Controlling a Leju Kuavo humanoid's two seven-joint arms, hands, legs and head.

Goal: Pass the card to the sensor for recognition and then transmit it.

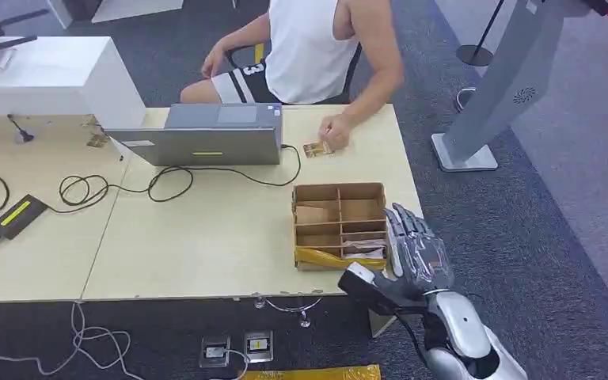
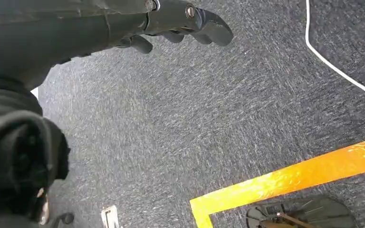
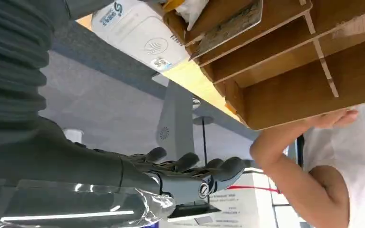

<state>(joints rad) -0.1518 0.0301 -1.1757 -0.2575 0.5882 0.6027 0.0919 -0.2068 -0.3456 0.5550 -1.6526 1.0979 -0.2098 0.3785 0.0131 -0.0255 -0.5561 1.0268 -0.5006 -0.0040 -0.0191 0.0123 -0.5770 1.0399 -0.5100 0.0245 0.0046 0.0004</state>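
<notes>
Right hand (image 1: 413,252): we log it raised at the table's near right corner, at about 5 o'clock in the head view, just to the 3 o'clock side of the cardboard organizer (image 1: 340,225). Its fingers are extended and spread apart, palm turned toward the box, with nothing held. We cannot tell whether the fingertips touch the box wall. In the right wrist view the same hand (image 3: 190,173) shows straight, separated fingers with open air around them.

Left hand (image 2: 180,23): we see it hanging over grey carpet, its fingers loosely extended and empty, near a strip of orange floor tape (image 2: 290,178).

Card (image 1: 317,149): we record a small tan card lying flat on the table (image 1: 206,237) at roughly 12 o'clock from the organizer, under the fingertips of a seated person's hand (image 1: 335,131). It lies well apart from both robot hands.

Sensor (image 3: 140,35): we note a white reader unit with a contactless symbol beside the organizer in the right wrist view; in the head view the dark device (image 1: 368,286) at the table edge just below the right hand is part of our own right arm, not the same unit.

Other items: a grey laptop (image 1: 206,134) at 11 o'clock from the organizer, black cables (image 1: 119,188) trailing across the table, a grey stand (image 1: 499,87) on the floor at 2 o'clock.
</notes>
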